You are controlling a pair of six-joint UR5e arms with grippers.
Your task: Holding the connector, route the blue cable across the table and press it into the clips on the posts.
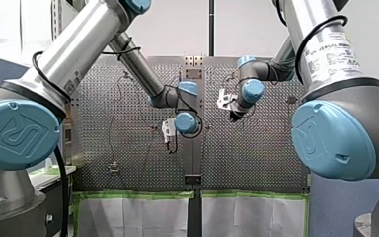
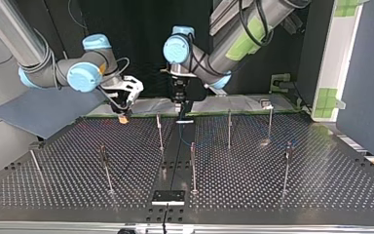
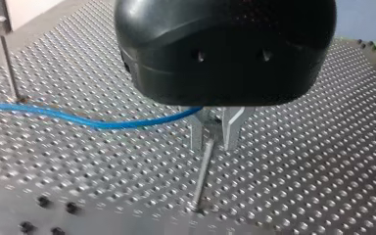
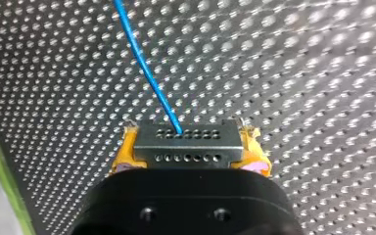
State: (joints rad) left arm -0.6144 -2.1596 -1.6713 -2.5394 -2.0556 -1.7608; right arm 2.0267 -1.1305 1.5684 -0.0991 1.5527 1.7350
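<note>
Front view: two arms reaching in over the grey perforated metal table (image 1: pixel 256 163). My left gripper (image 1: pixel 170 140) close to the middle, my right gripper (image 1: pixel 233 114) just right of it and farther off. Two grippers in all.

Top view: seven thin upright metal posts (image 2: pixel 193 165) counted, spread across the table. Clips on them too small to make out. Both grippers low over the far middle.

Left wrist view: metal fingers (image 3: pixel 232 128) set slightly apart, off to one side of the nearest post. One thin blue cable (image 3: pixel 93 122) running in from the side to between them. No firm pinch to be seen.

Right wrist view: yellow pads (image 4: pixel 123 154) pressed onto the one dark rectangular metal connector (image 4: pixel 186 149). Cable leaving its front face toward the table.

Judged mid-routing, bringing the cable toward this post. Next calls for pressing down into the clip with the connector end held taut, then on to the next post.
</note>
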